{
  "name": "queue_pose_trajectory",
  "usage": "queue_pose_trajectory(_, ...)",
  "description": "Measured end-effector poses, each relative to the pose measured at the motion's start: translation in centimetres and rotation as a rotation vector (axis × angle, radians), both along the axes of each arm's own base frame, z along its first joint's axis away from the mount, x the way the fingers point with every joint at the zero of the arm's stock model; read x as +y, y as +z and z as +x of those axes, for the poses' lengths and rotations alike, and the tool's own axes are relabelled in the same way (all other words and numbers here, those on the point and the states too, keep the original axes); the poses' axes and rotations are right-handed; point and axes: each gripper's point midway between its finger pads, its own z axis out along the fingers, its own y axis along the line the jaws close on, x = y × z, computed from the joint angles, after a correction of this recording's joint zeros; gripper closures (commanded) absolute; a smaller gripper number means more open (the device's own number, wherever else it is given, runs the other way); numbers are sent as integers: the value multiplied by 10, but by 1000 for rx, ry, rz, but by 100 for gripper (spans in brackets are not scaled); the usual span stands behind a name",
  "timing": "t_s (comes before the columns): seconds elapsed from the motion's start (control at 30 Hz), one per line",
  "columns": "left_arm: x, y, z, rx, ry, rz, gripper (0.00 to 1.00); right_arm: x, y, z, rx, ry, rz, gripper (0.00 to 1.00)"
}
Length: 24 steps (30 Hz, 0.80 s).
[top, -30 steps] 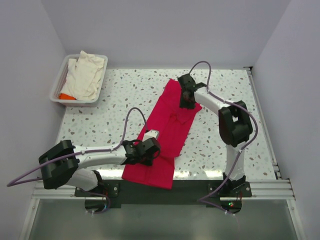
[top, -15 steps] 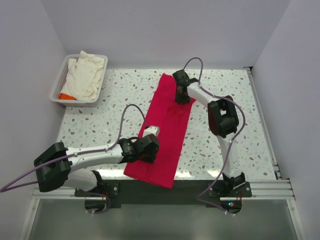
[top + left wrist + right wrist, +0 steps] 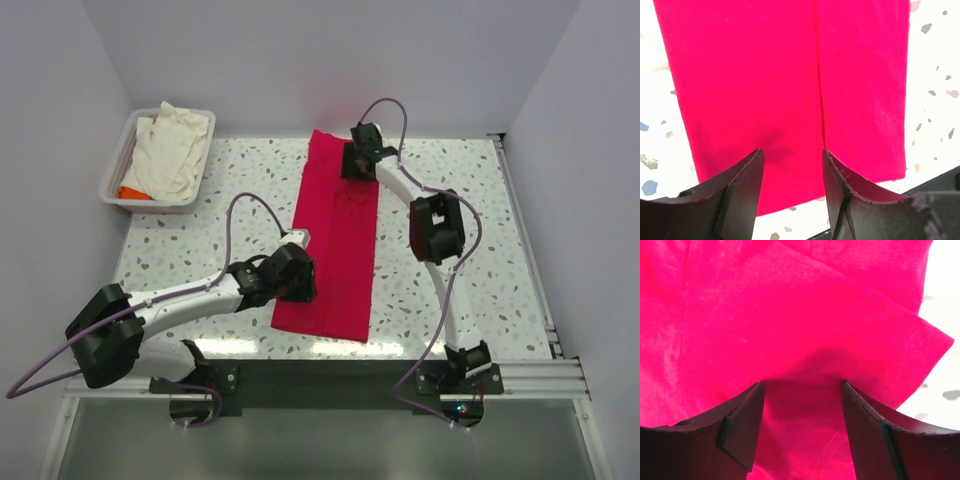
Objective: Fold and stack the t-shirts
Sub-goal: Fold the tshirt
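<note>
The crimson-red t-shirt (image 3: 335, 240) lies folded into a long strip running from the far edge of the table toward the near edge. My left gripper (image 3: 299, 284) is open at the strip's left side near its bottom hem, fingers spread over flat red cloth (image 3: 790, 90). In the left wrist view the gripper (image 3: 791, 152) holds nothing. My right gripper (image 3: 358, 165) is open at the strip's far end, its fingers spread over a folded sleeve (image 3: 850, 335); in the right wrist view the gripper (image 3: 802, 385) rests on the cloth. The cream-white t-shirt (image 3: 175, 150) sits crumpled in the tray with orange fabric (image 3: 132, 192) showing beneath it.
The white plastic tray (image 3: 115, 185) stands at the far left corner. The speckled table (image 3: 470, 200) has a metal rail along its near edge (image 3: 330, 378) and walls on three sides.
The red shirt has slid away from the near edge and turned straighter. Both grippers moved with it: the right one toward the far wall and left, the left one forward.
</note>
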Motion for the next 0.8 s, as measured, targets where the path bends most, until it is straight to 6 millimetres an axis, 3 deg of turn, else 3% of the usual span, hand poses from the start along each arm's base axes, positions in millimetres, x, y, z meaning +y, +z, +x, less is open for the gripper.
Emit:
queue_pose_trajectory(0.2,-7,5,9,-5,20,-69,40,8,5,20,-58,50,38,21)
queue_pose_trajectory(0.43,9,-10,1,21,66,-96,34,15,12,26,-83,110,35,11)
queue_pose_trajectory(0.57,14,-8,-2,10,75,-109,33,15,22,27,-98,121,29,7)
queue_pose_trajectory(0.67,19,-3,-2,-14,84,-123,37,11,39,23,-103,113,23,9)
queue_pose_trajectory(0.8,25,0,-1,-35,105,-125,43,4,93,1,-119,73,59,16)
